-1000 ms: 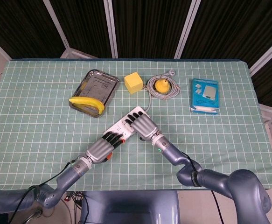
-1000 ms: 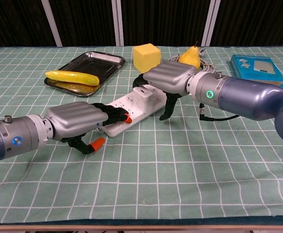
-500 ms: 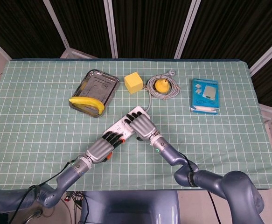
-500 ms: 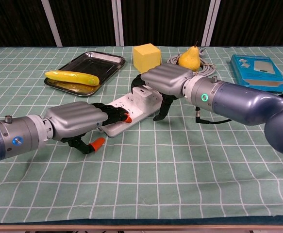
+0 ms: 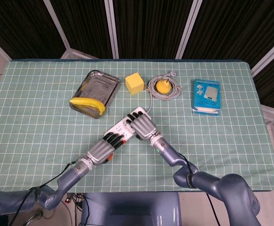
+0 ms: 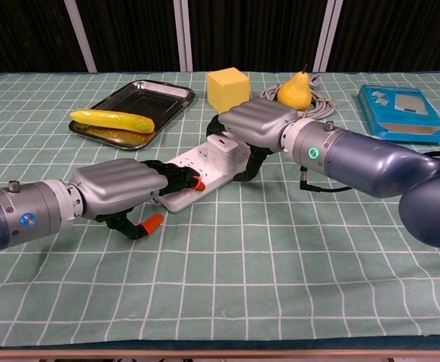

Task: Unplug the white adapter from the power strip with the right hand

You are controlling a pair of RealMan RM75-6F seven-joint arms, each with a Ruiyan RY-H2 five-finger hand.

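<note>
The white power strip (image 5: 121,127) (image 6: 197,172) lies slantwise in the middle of the table. The white adapter (image 6: 224,143) sits on its far end, mostly hidden in the head view. My right hand (image 5: 144,127) (image 6: 256,121) arches over that end. Its fingers curl round the adapter's far side and its thumb comes in from the near side, so it grips the adapter. My left hand (image 5: 102,149) (image 6: 121,188) holds the strip's near end, fingers laid on top and thumb below the edge.
A metal tray (image 5: 102,84) with a banana (image 5: 87,103) stands at the back left. A yellow block (image 5: 135,83), a pear (image 5: 163,85) on the coiled grey cable (image 5: 172,92) and a blue box (image 5: 206,96) lie behind and to the right.
My right hand has slid a little left over the strip's far end and its thumb has closed in toward the adapter. The left hand and the strip have stayed put.
</note>
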